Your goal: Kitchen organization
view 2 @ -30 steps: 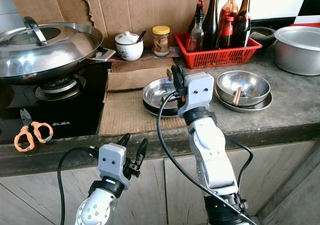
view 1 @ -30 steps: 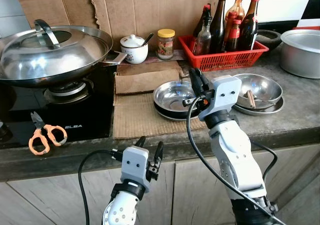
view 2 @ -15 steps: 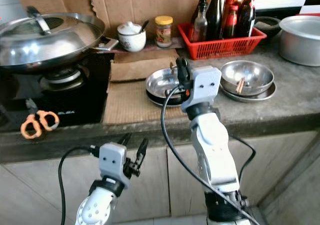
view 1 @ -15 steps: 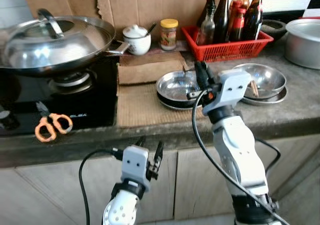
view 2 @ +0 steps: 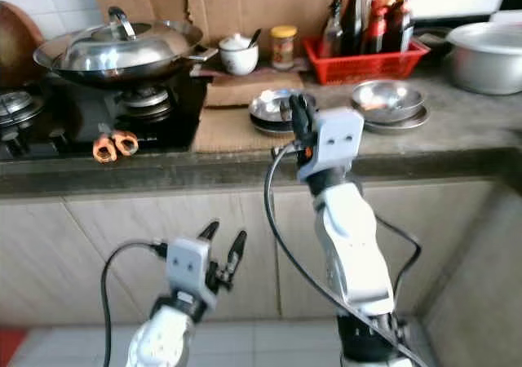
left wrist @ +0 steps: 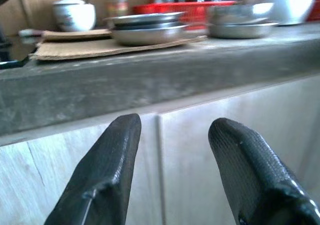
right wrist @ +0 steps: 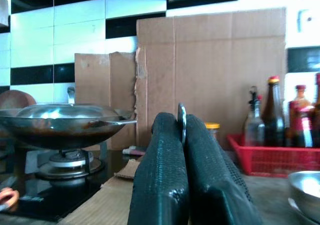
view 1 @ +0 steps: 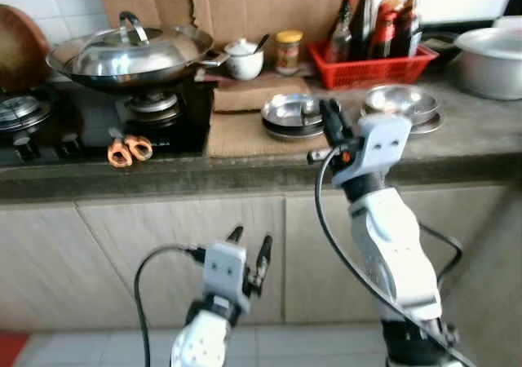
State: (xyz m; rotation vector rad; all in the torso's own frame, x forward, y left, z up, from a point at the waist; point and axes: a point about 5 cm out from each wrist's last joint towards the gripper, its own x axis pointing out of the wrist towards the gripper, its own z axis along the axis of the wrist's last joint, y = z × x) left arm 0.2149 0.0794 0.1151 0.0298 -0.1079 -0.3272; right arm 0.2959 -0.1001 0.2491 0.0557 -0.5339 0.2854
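Observation:
My right gripper (view 1: 329,110) is raised at the counter's front edge, just in front of a stack of shallow steel dishes (view 1: 292,114). It is shut on a thin metal piece (right wrist: 181,119), whose edge shows between the fingers (right wrist: 162,185). My left gripper (view 1: 250,238) hangs low in front of the wooden cabinet doors (view 1: 163,253), open and empty. A second steel bowl (view 1: 400,102) sits on a plate to the right. Behind it is a red basket of sauce bottles (view 1: 367,65).
A lidded wok (view 1: 130,53) sits on the gas stove at the left, with orange scissors (view 1: 126,148) in front of it. A white lidded jar (view 1: 242,57), a yellow-capped jar (view 1: 287,50) and a cardboard mat (view 1: 236,130) are mid-counter. A large metal pot (view 1: 489,57) stands far right.
The camera has pulled back from the counter, so more of the stove and the cabinet doors are now in view. Both grippers keep their pose; the right stays shut.

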